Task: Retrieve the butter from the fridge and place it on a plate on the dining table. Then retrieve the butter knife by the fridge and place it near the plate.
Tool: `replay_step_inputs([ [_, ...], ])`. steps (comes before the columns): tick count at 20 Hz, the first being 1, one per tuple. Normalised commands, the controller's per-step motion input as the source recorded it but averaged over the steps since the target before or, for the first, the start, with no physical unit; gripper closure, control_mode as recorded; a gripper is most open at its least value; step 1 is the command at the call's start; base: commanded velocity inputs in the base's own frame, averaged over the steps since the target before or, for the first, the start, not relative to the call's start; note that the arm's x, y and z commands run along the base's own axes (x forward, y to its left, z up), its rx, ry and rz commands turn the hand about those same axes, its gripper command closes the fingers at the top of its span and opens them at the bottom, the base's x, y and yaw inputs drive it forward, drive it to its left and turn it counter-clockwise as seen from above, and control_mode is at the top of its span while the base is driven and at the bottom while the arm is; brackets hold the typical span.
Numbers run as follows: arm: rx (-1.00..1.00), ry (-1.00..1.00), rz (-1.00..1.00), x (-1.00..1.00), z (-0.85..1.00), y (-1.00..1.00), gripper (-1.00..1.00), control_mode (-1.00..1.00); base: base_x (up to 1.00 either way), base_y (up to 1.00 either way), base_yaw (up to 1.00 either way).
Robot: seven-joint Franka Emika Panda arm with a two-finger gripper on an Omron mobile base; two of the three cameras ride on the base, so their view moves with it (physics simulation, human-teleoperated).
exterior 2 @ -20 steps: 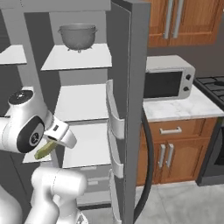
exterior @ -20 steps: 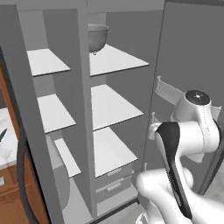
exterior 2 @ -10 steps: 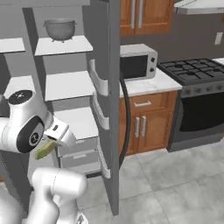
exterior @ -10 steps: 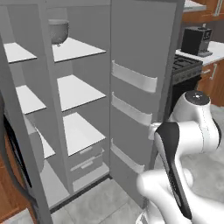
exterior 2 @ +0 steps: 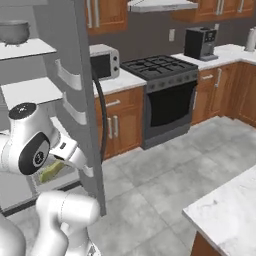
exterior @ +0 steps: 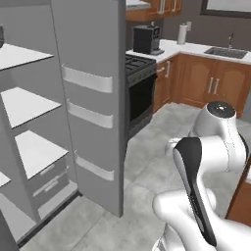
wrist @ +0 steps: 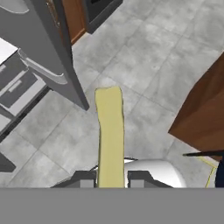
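We see pale yellow butter (wrist: 110,135), a grey fridge (exterior: 93,98) – white shelves – and white grey-veined table top (exterior 2: 227,210).

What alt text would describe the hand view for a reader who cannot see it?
The hand is shut on the butter, a pale yellow stick pointing away over grey floor tiles. The fridge's open door and grey drawers sit upper left, and a brown wooden base stands at right.

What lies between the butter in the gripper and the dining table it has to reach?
Nothing visible blocks the way. The gripper is shut on the butter, held over open grey floor. The marble table edge shows beyond that floor in the right base view; the open fridge door stands off to the side. The plate is out of sight.
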Motion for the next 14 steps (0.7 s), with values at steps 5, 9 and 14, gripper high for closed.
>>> replay_step_inputs([
  [5, 0.0, 0.0, 0.0, 0.0, 0.0, 0.0, 1.0, 1.0, -0.64, 0.0, -0.62],
  [9, 0.0, 0.0, 0.0, 0.0, 0.0, 0.0, 1.0, 1.0, -0.48, -0.02, -0.65],
  [14, 0.0, 0.0, 0.0, 0.0, 0.0, 0.0, 1.0, 1.0, -0.25, -0.37, -0.68],
])
